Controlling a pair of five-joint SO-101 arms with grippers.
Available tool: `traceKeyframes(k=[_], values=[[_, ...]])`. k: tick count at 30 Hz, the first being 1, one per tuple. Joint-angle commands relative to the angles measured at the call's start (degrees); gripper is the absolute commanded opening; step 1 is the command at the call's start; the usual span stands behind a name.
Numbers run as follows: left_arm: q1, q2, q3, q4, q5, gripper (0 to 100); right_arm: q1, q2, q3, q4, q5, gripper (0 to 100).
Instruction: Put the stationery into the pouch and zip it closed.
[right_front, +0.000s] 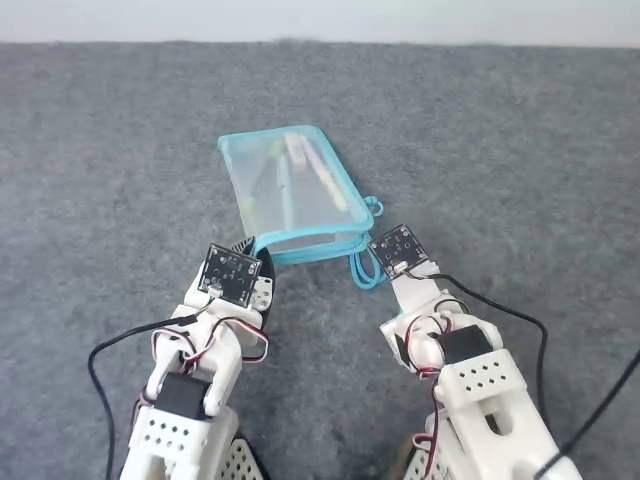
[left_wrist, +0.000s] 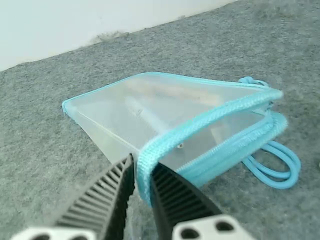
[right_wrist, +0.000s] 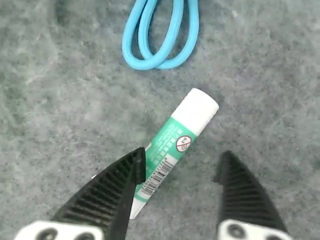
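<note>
From the right wrist, a cylindrical green-and-white glue stick (right_wrist: 176, 142) lies on the fuzzy grey felt table cover (right_wrist: 60, 100), outside the pouch. It sits between the right gripper's (right_wrist: 182, 152) spread, ribbed fingers, near a glossy turquoise cord loop (right_wrist: 160, 35). From the left wrist, the left gripper (left_wrist: 142, 162) pinches the woven turquoise trim of the translucent plastic pouch (left_wrist: 150, 110).

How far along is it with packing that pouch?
Done: a few stationery items already lie inside the see-through pouch. In hand: the left gripper pinches the pouch's rim, lifting its mouth open, and the right gripper hangs open over a glue stick on the carpet. Left: grasp the glue stick, put it in, then zip the pouch, which looks unzipped.
</note>
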Motion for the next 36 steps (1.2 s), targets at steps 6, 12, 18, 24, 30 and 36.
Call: traceKeyframes(k=[6, 12, 18, 24, 30, 36], values=[[-0.4, -0.9, -0.8, -1.2, -0.3, 1, 0.2, -1.4, -0.3, -2.1, 0.9, 9.9], [-0.4, -0.9, -0.8, -1.1, -0.3, 1, 0.4, -1.3, -0.4, -1.8, 0.9, 17.9], [-0.4, -0.9, -0.8, -1.1, -0.3, 1, 0.4, -1.3, -0.4, -1.7, 0.9, 18.3], [-0.4, -0.9, -0.8, -1.1, -0.3, 1, 1.3, 6.6, -3.8, -1.4, 0.9, 18.4], [-0.4, -0.9, -0.8, -1.1, -0.3, 1, 5.1, 19.1, -10.0, -1.5, 0.4, 18.1], [-0.4, -0.9, -0.8, -1.1, -0.3, 1, 5.6, 21.7, -11.6, -1.0, 0.4, 14.2]])
